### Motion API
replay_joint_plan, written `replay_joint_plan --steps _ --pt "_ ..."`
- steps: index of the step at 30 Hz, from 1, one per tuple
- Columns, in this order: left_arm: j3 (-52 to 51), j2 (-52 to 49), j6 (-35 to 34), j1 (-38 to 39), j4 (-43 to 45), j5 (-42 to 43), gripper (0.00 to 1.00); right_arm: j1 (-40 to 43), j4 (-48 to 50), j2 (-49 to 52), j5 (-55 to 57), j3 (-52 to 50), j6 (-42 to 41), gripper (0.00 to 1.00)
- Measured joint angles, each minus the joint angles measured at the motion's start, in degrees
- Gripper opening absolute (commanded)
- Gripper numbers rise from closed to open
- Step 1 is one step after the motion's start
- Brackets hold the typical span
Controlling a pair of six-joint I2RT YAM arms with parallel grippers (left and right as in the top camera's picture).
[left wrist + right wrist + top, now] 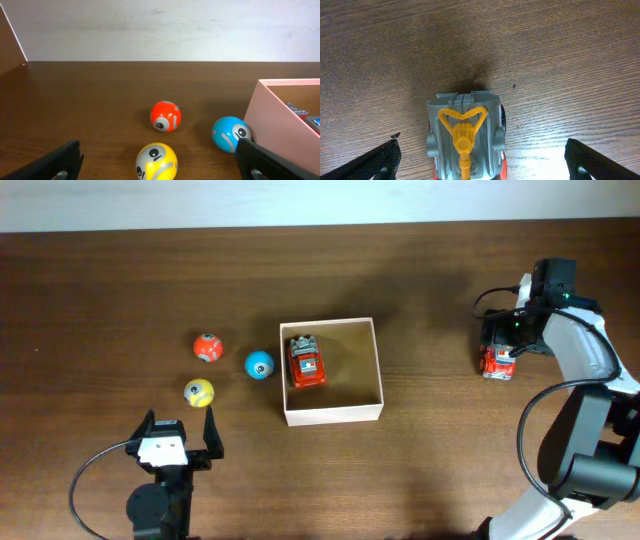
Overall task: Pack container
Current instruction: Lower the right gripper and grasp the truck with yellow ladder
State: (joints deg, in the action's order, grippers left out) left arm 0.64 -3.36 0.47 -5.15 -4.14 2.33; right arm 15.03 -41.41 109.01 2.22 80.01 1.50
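**Box seen at the middle of the worktop, both hands spread wide**

The container point(333, 415), a shallow square cream box, is set near the centre of the dark wooden worktop point(420, 280), and a red toy car point(306, 363) is seen lying inside it by the left wall. Three balls are placed left of the box: blue point(259, 365) nearest it, orange point(207, 348) farther left, yellow point(198, 392) in front. The left hand point(180, 426) is held raised just behind the yellow ball, fingers apart and nothing gripped. The right hand point(499, 348) is positioned well to the right over a second toy car point(465, 135), fingers wide on either side and clear of it.
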Motion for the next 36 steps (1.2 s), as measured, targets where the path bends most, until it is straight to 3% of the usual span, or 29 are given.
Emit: replay_joint_plan --steps 36 --pt "0.0 0.0 0.0 0.0 0.0 0.0 0.99 0.0 1.2 0.0 -1.5 0.0 0.0 0.99"
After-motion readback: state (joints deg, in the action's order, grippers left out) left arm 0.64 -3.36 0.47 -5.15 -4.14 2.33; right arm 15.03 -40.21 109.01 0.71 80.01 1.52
